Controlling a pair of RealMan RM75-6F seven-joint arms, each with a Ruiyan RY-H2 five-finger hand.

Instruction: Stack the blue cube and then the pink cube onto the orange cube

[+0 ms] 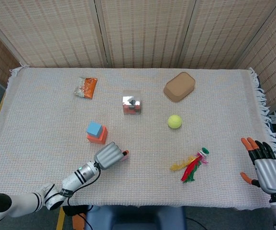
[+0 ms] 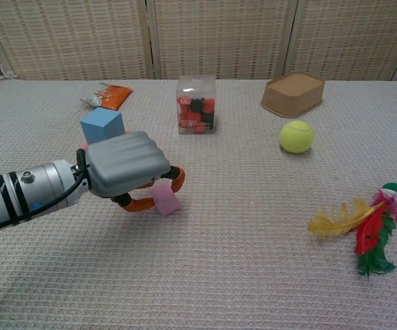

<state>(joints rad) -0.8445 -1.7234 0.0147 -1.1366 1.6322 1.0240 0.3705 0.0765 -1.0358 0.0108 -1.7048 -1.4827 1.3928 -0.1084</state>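
So the blue cube [image 1: 94, 128] is already sitting on top of the orange cube [image 1: 98, 137], left of centre on the tabletop [image 1: 47, 115]. The pink cube [image 2: 165, 199] is just near and a bit right of that stack, and the left hand [image 2: 124, 163] has it: its fingers [image 2: 177, 178] are curled around the cube, orange tips on either side, and the cube looks tilted in the chest view. Can't tell if it's fully off the cloth or still touching. From the head view the cube is almost totally hidden under the hand.

The right hand [image 1: 267, 167] is way over at the near right edge, fingers spread apart, holding nothing.

Other stuff on the cloth: a clear box of red and dark bits [image 1: 131, 103] around the middle, a snack packet [image 1: 87, 87] far left, a brown bowl [image 1: 179, 86] far right of centre, a yellow-green ball [image 1: 174, 121] near that, and a feather toy [image 1: 191, 166] nearer, on the right.
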